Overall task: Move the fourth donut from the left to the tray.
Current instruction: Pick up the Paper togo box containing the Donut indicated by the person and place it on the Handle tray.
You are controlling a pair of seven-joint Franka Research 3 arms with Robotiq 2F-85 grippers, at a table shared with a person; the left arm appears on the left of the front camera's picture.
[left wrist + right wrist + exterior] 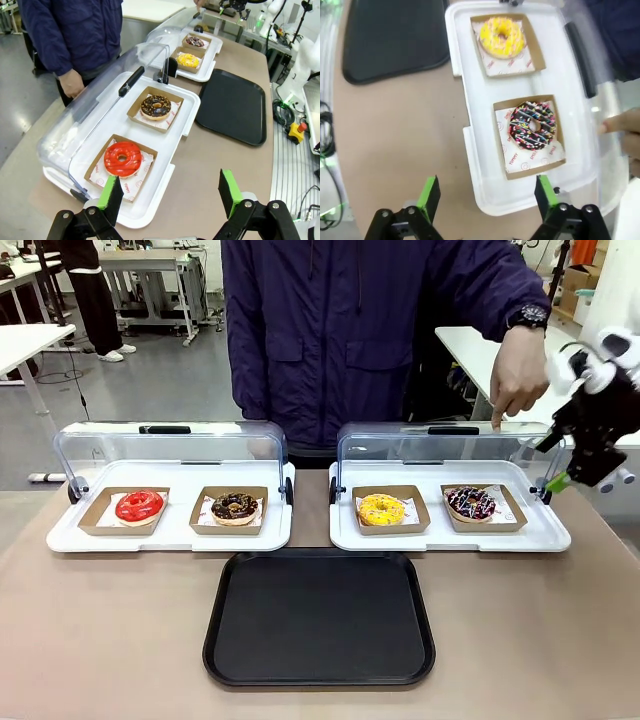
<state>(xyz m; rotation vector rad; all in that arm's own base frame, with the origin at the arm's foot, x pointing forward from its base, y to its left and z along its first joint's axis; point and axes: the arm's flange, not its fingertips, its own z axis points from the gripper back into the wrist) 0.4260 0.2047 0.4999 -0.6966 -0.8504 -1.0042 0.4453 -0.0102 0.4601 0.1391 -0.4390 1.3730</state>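
The fourth donut [470, 503], dark chocolate with white and pink drizzle, sits in its brown holder at the right end of the right display tray. The right wrist view has this donut [532, 125] just ahead of my open right gripper [487, 195], which hovers above the display tray's near edge with nothing between its fingers. From the front, that gripper [560, 478] hangs above the tray's right end. The black tray [320, 618] lies bare at the table's front middle. My left gripper [170, 197] is open and empty beyond the left end of the left display tray, with the black tray [232, 105] to its right.
Both clear lids stand open; a person's hand [518, 380] rests on the right lid. A yellow donut [381, 509] sits beside the fourth one. A red donut [139, 506] and a crumb-topped chocolate donut [235, 507] lie on the left display tray [170, 538].
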